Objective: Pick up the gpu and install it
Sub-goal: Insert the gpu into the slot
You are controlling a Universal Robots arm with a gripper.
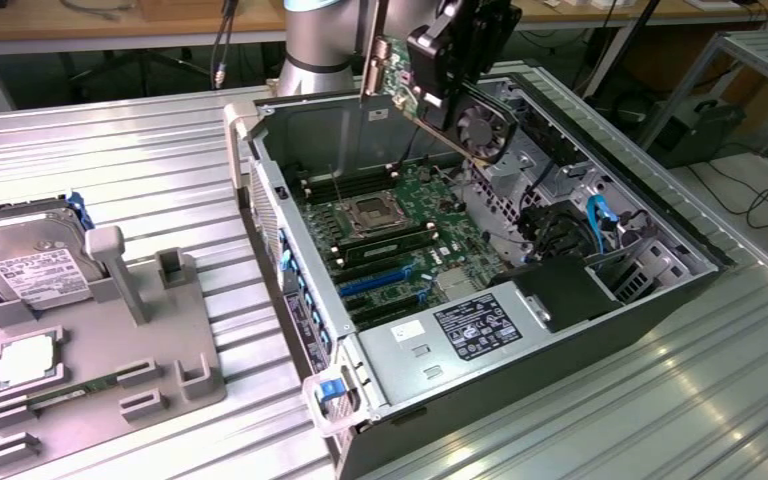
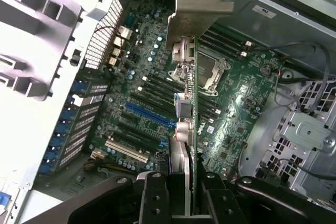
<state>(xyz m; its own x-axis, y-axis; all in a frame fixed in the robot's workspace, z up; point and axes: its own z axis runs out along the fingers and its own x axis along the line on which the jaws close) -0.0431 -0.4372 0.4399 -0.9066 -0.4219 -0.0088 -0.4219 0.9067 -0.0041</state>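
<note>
gpu (image 2: pixel 192 108) pinched edge-on between my fingers (image 2: pixel 155 199), silver bracket (image 2: pixel 198 3) leading. Card hangs in air over the open computer case (image 1: pixel 307 135), clear of the motherboard (image 2: pixel 247 103). Step, I judge: carry-in, not seated. Seating calls for squaring the card's edge to the blue slot (image 2: pixel 149 115).

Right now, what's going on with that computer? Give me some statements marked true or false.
1. The gripper grips the graphics card in the air over the computer case. True.
2. The case's side is open, with the motherboard exposed. True.
3. The card is plugged into the motherboard. False: it hangs above it, tilted.
4. The hard drive sits inside the case. False: it rests on the grey stand outside the case, at the exterior view's left.
</note>
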